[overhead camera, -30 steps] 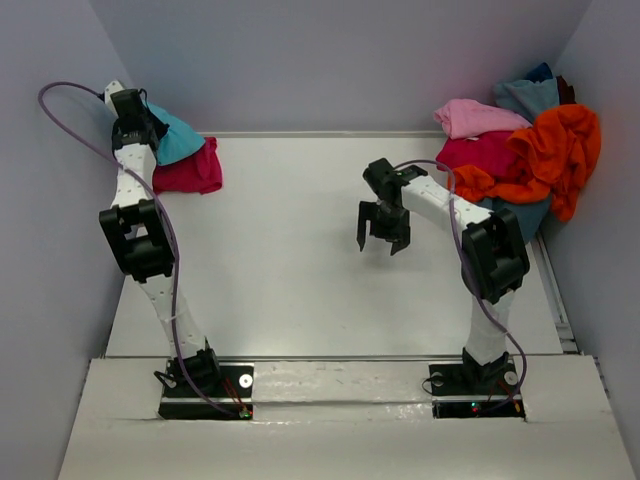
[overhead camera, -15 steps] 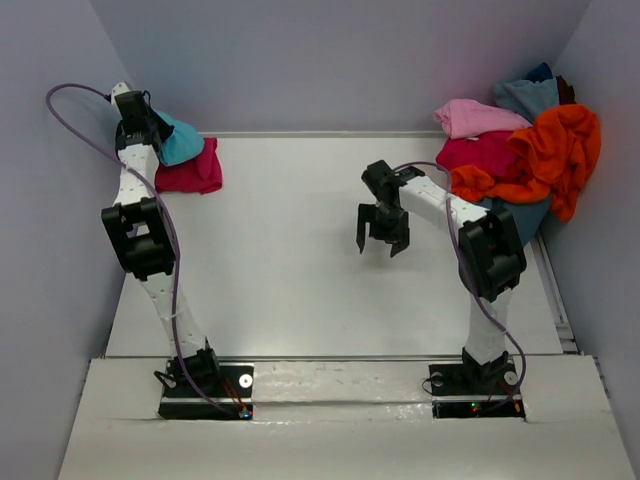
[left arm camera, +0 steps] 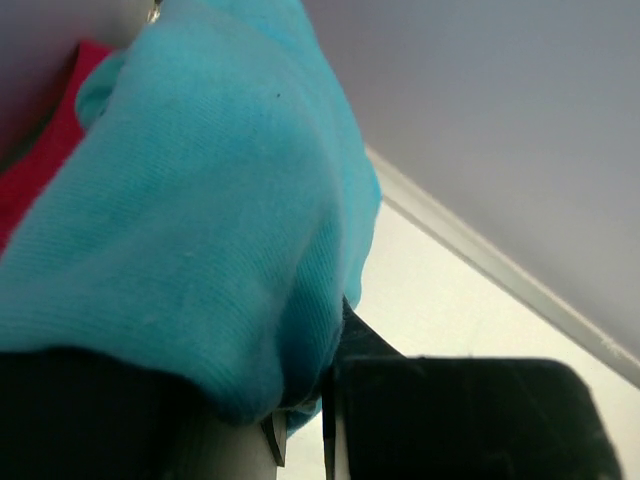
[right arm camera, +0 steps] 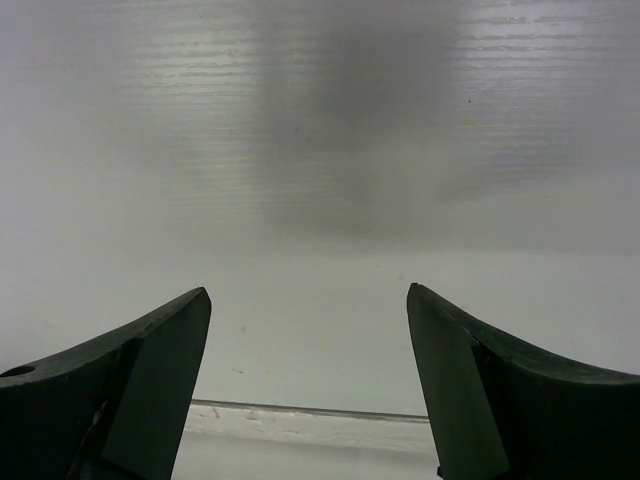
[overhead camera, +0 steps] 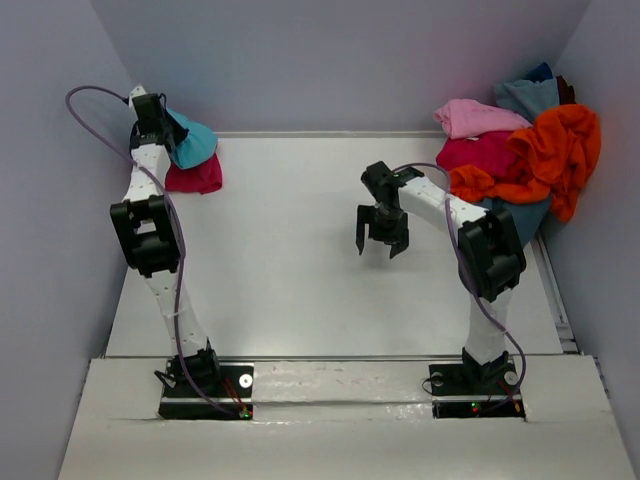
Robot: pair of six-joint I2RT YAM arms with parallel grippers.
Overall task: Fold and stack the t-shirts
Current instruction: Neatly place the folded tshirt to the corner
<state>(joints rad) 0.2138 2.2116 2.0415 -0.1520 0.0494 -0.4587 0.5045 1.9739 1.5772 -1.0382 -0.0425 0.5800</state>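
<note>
Bright turquoise soft cloth t-shirt (overhead camera: 192, 142) is bundled in the far-left corner of the white table (overhead camera: 290, 280), over the folded magenta-pink t-shirt (overhead camera: 195, 178). The left claw (overhead camera: 165, 130) is pinched narrow on it, probably to stack it. The left wrist view confirms cloth wedged between the fingers. Overhead shows the right claw (overhead camera: 383, 235) spread wide, empty, mid-table, and the jumbled heap of coloured shirts (overhead camera: 530, 150) far right.

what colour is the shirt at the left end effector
Bright turquoise; the shirt shows best in the left wrist view, where it fills most of the frame.
</note>
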